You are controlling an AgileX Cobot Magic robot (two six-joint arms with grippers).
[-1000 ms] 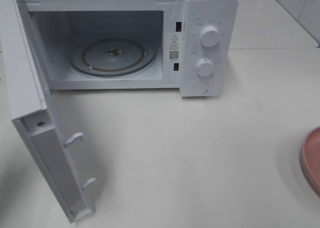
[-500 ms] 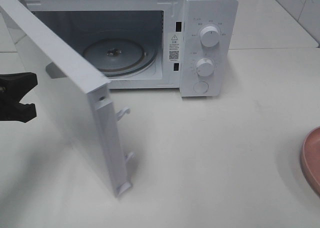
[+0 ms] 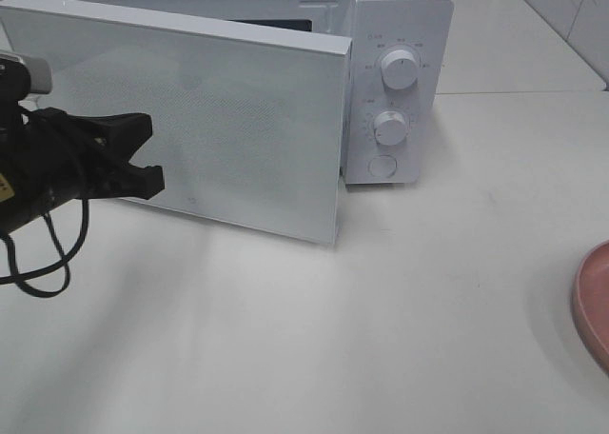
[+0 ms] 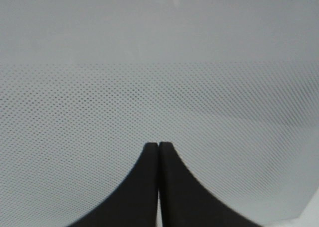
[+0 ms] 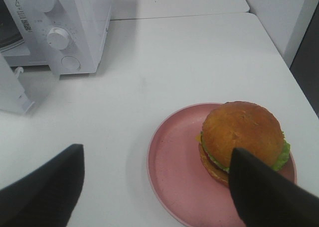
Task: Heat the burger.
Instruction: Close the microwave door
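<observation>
- Left claw (image 3: 143, 155) closed, empty, tips against the microwave door (image 3: 238, 120); door nearly shut.
- Right claw (image 5: 154, 187) open, above the pink plate (image 5: 174, 157).
- Burger (image 5: 241, 137) on that plate, on the tabletop (image 3: 400, 291), well apart from the microwave (image 3: 395, 72).

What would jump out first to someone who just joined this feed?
The white microwave at the back of the table, its door swung nearly closed with the left claw right against it, fingers together. Then the burger, not yet inside, sitting on the pink plate far right, under the open right claw.
</observation>
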